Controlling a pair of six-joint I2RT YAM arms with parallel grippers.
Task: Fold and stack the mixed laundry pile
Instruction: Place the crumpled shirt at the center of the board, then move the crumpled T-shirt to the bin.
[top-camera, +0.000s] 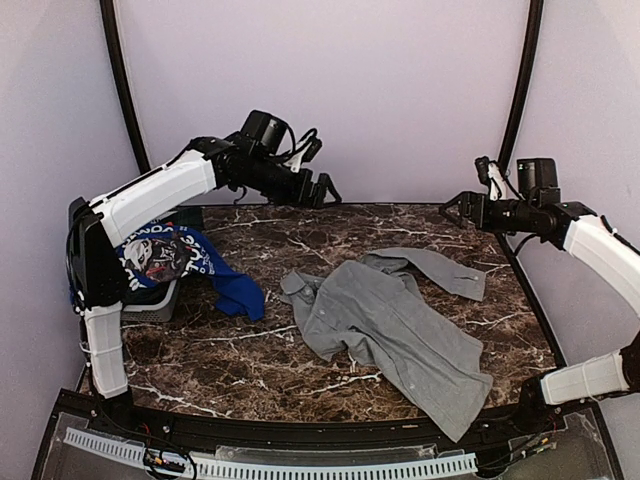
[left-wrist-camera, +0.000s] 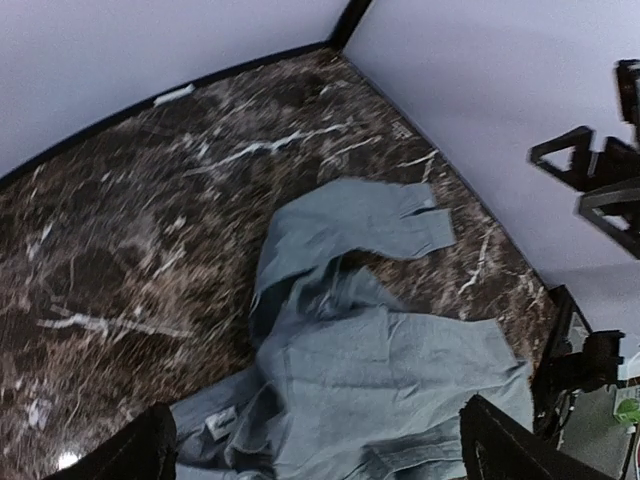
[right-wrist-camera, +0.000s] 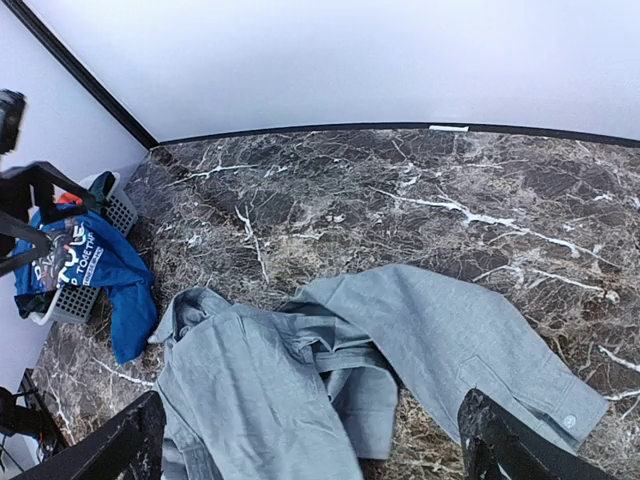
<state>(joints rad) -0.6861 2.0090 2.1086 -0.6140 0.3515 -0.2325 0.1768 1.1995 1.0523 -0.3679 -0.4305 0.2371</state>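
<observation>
Cloth of the grey shirt (top-camera: 385, 325) reads as thin and woven: light, limp, with no stiffness of its own, and likely to slide readily over polished stone. We judge it will sag and trail from any single pinch, so two holds taken together are advised. They could go one at each shoulder beside the collar, or one at the collar and one at a hem corner, pinching the fabric edge rather than the bulk. Nothing about it is fragile.

The garment lies crumpled near the middle of the desk (top-camera: 250, 370), collar toward the left. One sleeve is thrown out toward the far right, the other is tucked across the body, and the hem reaches the near right edge. Creases run across it — it is neither flattened nor folded.

Well apart, at the left edge, the blue T-shirt (top-camera: 215, 270) with white print is heaped over a small basket (top-camera: 150, 308), one tail spilling onto the stone. We expect a stretchier, somewhat heavier knit there. What lies beneath it we cannot make out with certainty.

Both arms hang raised above the far side, clear of all cloth. The left fingers (top-camera: 325, 190) are spread wide and hold nothing; the right fingers (top-camera: 453, 208) likewise stand apart, empty.
</observation>
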